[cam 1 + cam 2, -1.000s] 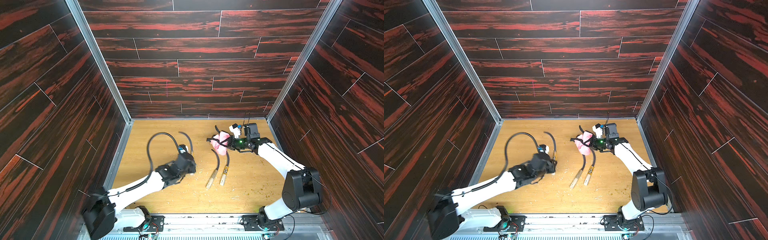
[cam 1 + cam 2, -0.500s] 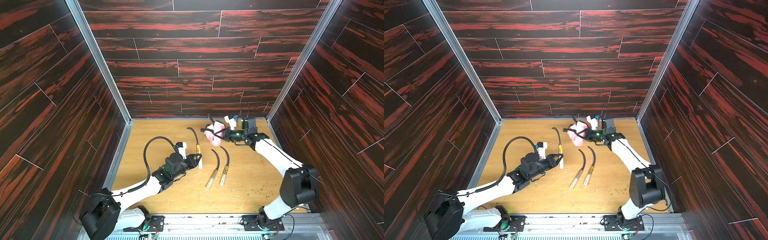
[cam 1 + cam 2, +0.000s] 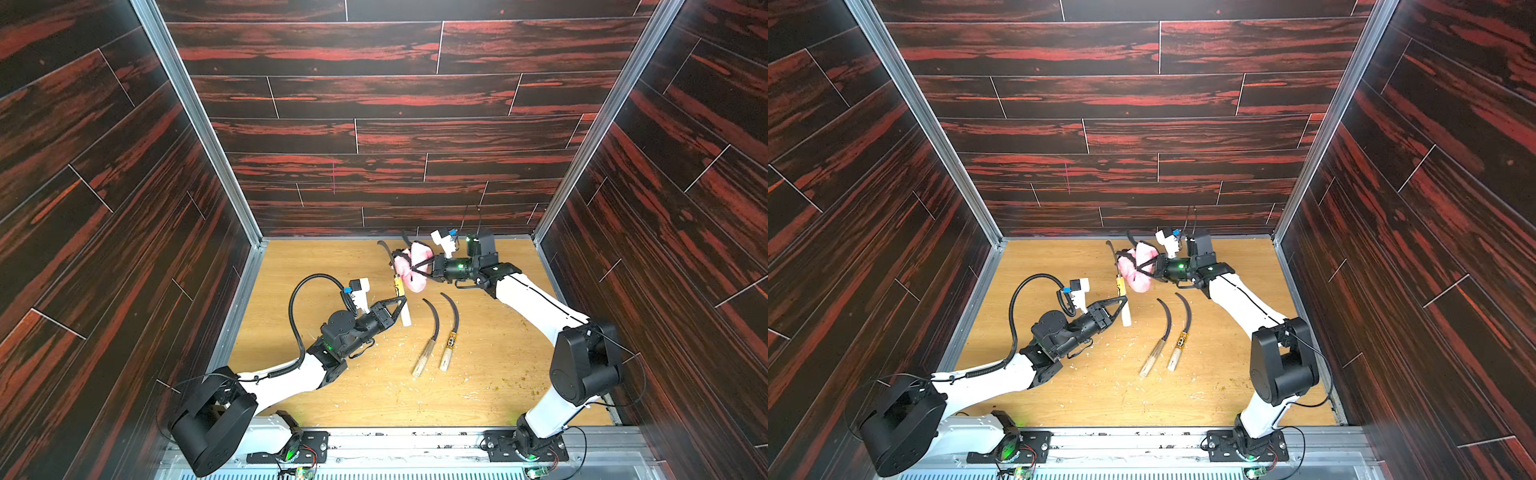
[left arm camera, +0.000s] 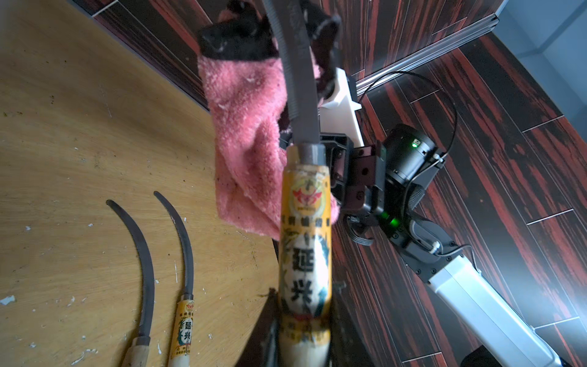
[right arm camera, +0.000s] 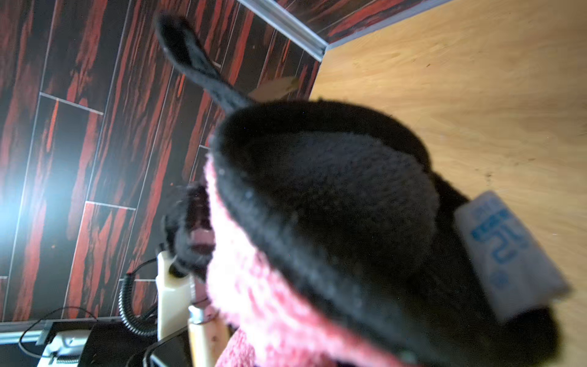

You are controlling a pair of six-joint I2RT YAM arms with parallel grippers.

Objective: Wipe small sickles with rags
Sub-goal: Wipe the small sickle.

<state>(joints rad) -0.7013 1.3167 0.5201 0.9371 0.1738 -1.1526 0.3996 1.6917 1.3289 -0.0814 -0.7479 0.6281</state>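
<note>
At three o'clock of the sickle [image 3: 397, 286], right gripper [image 3: 419, 265] clamps the rag [image 3: 410, 283]; left gripper [image 3: 402, 308] pinches its handle [image 3: 406, 318], blade [image 3: 386, 251] toward twelve.

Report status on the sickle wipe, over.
Left fingers shut on sickle handle. Right fingers shut on pink rag, rag at blade. Two spare sickles lying on table, nothing in the way.

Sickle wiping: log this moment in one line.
left tool: shut on sickle handle | right tool: shut on pink rag | rag by raised blade, contact unclear | two sickles on table
</note>
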